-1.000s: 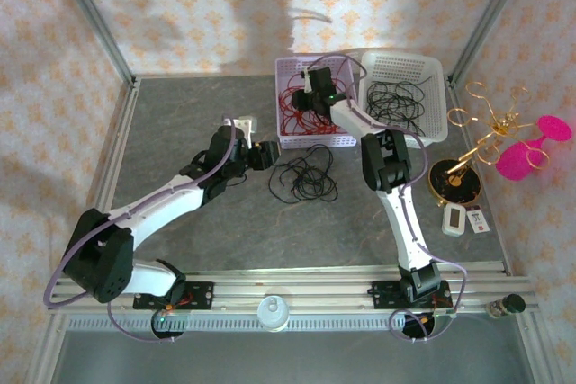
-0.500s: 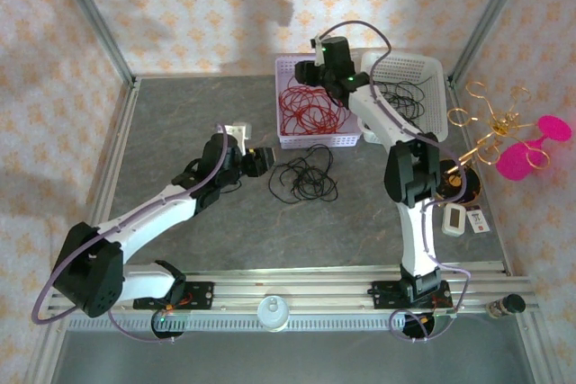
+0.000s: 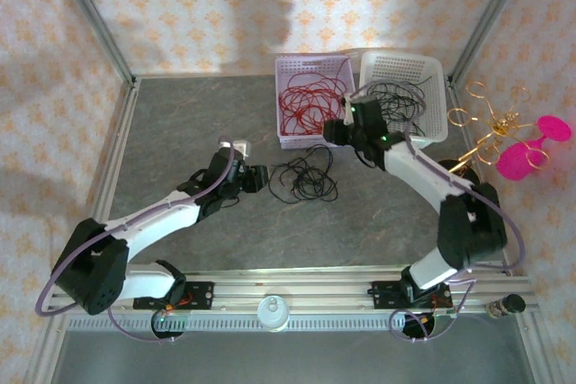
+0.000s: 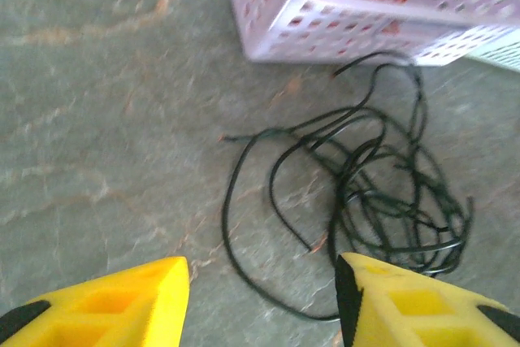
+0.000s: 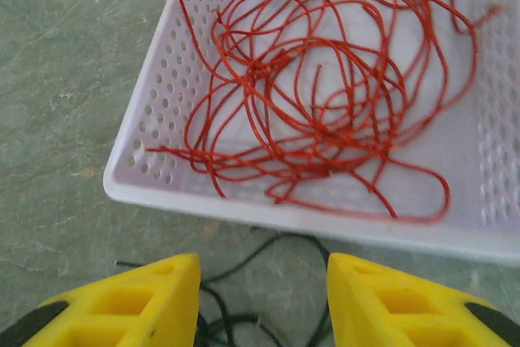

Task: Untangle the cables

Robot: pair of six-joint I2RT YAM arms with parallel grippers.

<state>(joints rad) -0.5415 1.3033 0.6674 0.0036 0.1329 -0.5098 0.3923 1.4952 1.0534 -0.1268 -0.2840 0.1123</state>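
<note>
**Grey table (image 3: 180,123), papered walls: reds binned, blacks loose**

Top cam: red cables (image 3: 306,101) lie coiled in a lilac basket (image 3: 286,65) at the back. The white basket (image 3: 434,74) beside it holds a black bundle (image 3: 396,96). Black cables (image 3: 306,177) sprawl on the table just in front of the lilac basket. L gripper (image 3: 259,177) sits just left of them. R gripper (image 3: 335,132) is near that basket's front right corner. Fingers are too small here to judge, prob. apart. Gold wire stand (image 3: 490,132) and pink item (image 3: 531,155) are far right, well apart from the cables.

L wrist cam: yellow fingers (image 4: 106,306) stand apart w/ nothing gripped. Black cables lie on the table ahead, one loop crossing the gap betw. the tips. Loose wire ends show here, which the top cam doesn't resolve. The lilac basket's perforated wall is behind.

R wrist cam: fingers apart and empty at the lilac basket's near rim. Red cables are visible strand by strand inside. A bit of black cable lies on the table betw. the tips.
</note>
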